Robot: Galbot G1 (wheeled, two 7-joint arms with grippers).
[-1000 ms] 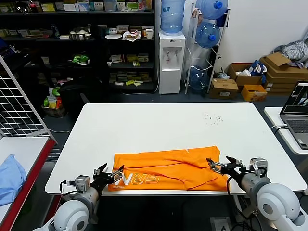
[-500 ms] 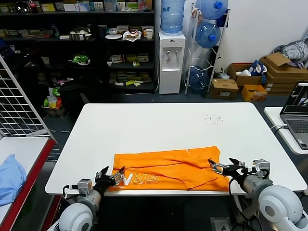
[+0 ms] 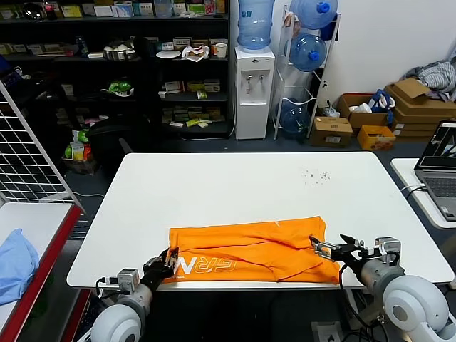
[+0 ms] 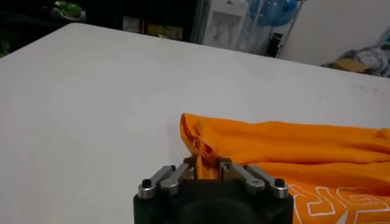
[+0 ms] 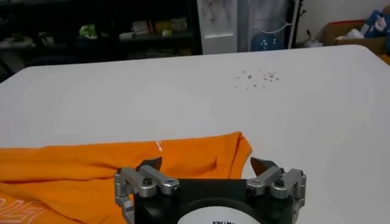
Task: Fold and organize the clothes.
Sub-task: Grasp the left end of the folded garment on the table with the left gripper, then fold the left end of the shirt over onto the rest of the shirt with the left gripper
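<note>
Pinching the middle of the orange T-shirt's left edge, the left gripper [image 4: 207, 167] has its fingers pressed together on a small bunch of fabric at the near left edge of the white table [image 3: 235, 185]. The right gripper [image 3: 329, 249] sits at the shirt's right edge with fingers spread, not yet gripping. By my reading, the edge-grasp stage of a fold is in hand; the next move calls for the right fingers to pinch their edge before both lift. Lying along the table's near edge, the shirt is a wrinkled band already folded lengthwise, white lettering [image 3: 206, 266] showing near the left end.
</note>
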